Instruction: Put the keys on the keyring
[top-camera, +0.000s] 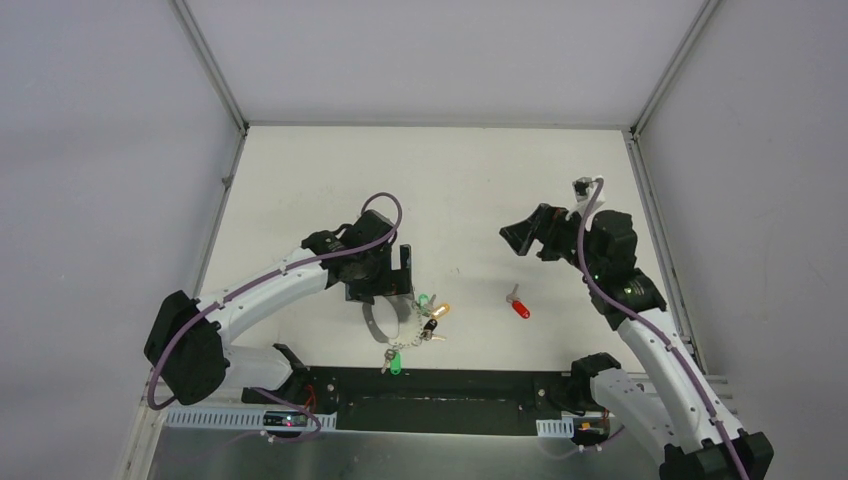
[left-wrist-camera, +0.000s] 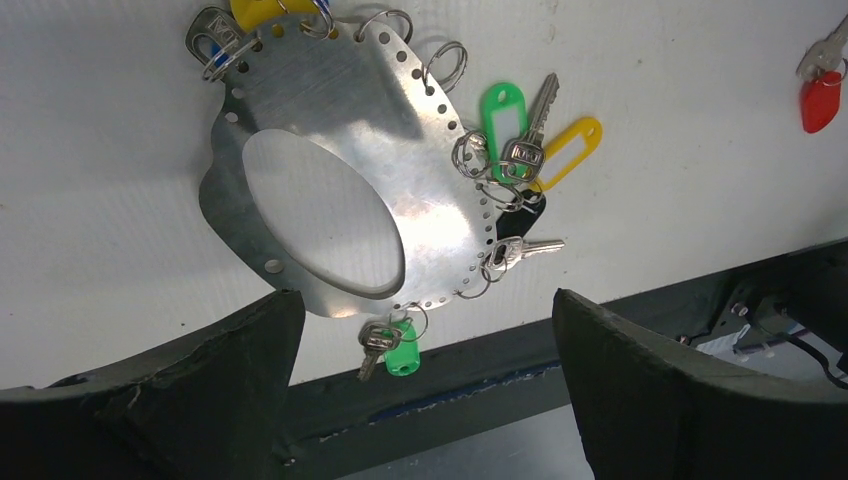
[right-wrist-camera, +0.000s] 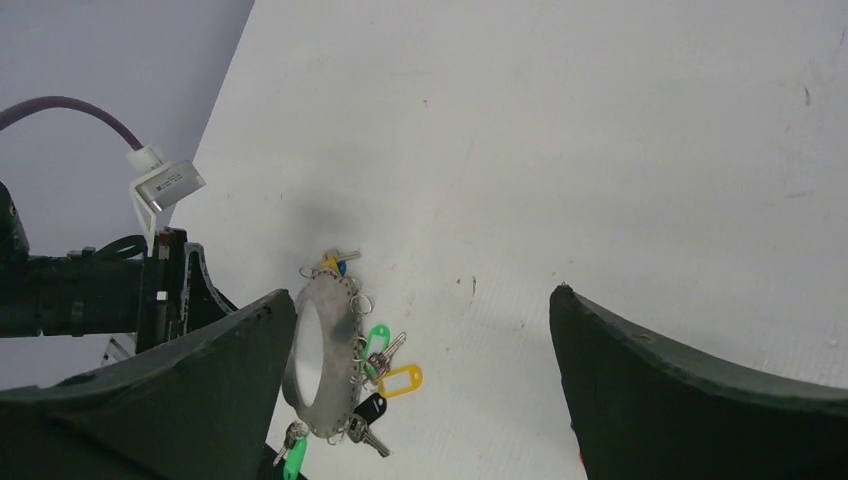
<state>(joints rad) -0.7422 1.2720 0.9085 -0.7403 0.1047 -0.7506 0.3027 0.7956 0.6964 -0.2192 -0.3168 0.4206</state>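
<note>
The keyring (left-wrist-camera: 400, 170) is a flat grey metal hoop with small holes along its rim, lying on the white table near the front edge (top-camera: 383, 322). Keys with green (left-wrist-camera: 502, 115), yellow (left-wrist-camera: 570, 150) and black (left-wrist-camera: 520, 215) tags hang from its right rim. A green-headed key (left-wrist-camera: 400, 350) hangs at its near rim. A loose red-headed key (top-camera: 518, 306) lies apart to the right, also in the left wrist view (left-wrist-camera: 820, 95). My left gripper (left-wrist-camera: 422, 300) is open and empty above the ring's far rim. My right gripper (top-camera: 520, 240) is open, empty, raised well away from the ring (right-wrist-camera: 335, 345).
A black bar (top-camera: 440, 385) runs along the table's front edge just below the ring. Grey walls with metal posts (top-camera: 215, 80) close the table on three sides. Purple cables (top-camera: 385, 215) loop over both arms.
</note>
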